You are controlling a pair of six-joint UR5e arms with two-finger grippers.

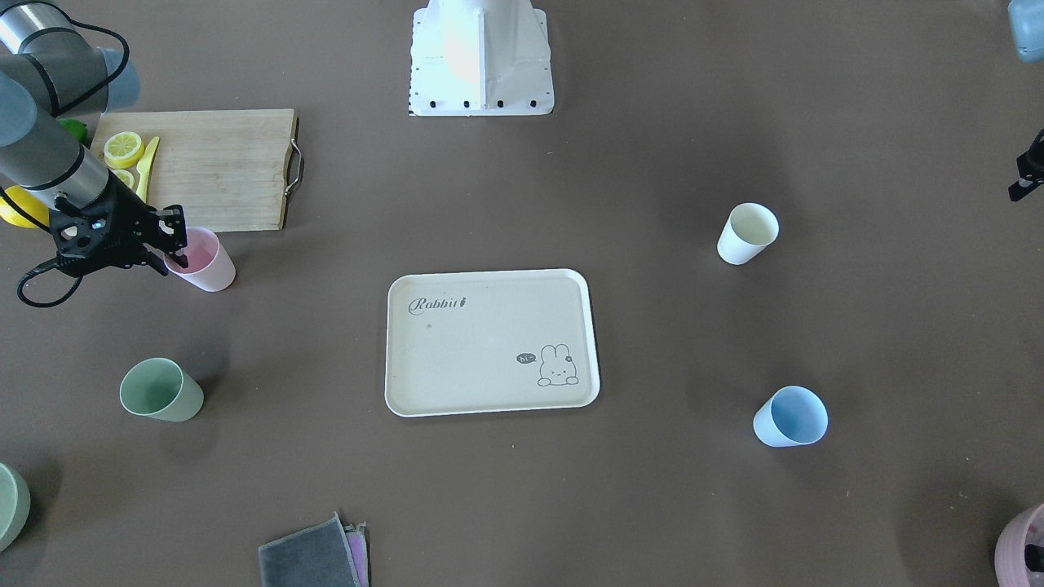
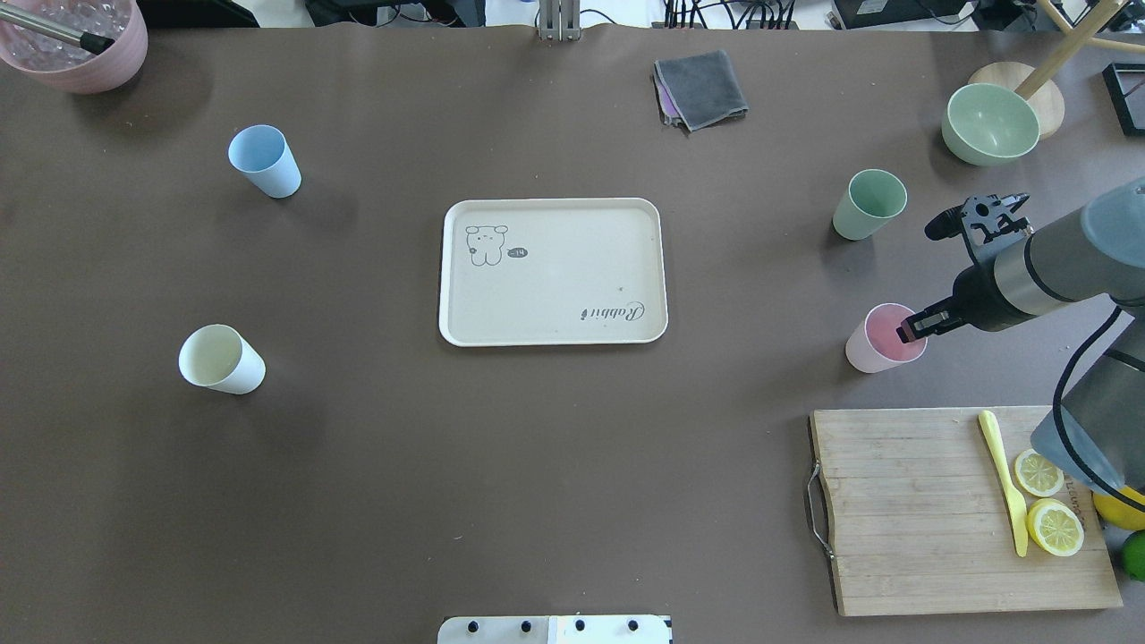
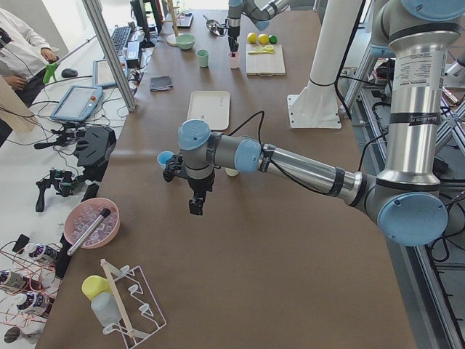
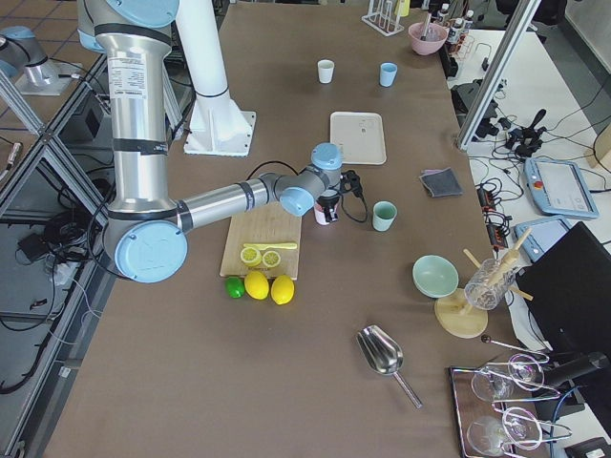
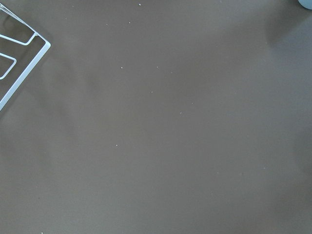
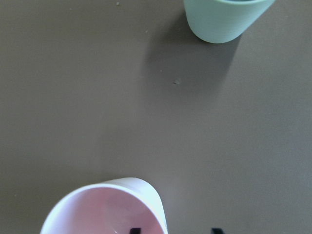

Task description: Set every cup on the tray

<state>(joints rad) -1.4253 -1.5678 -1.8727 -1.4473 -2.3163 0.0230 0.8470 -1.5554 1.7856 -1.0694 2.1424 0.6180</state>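
The cream tray (image 2: 555,277) lies in the middle of the table with nothing on it. The pink cup (image 2: 881,340) stands upright by the cutting board. My right gripper (image 2: 911,329) is closing at its rim. In the right wrist view (image 6: 175,230) one fingertip is inside the pink cup (image 6: 105,209) and one outside. The green cup (image 2: 868,205), the blue cup (image 2: 265,161) and the cream-white cup (image 2: 219,360) stand upright on the table, away from the tray. My left gripper (image 3: 195,203) hovers over bare table near the blue cup; it is open.
A wooden cutting board (image 2: 930,510) with lemon slices and a yellow knife lies behind the pink cup. A mauve pot (image 2: 76,40), a green bowl (image 2: 988,122) and a grey cloth (image 2: 702,88) sit along the far edge. A wire rack (image 5: 14,53) is near my left gripper.
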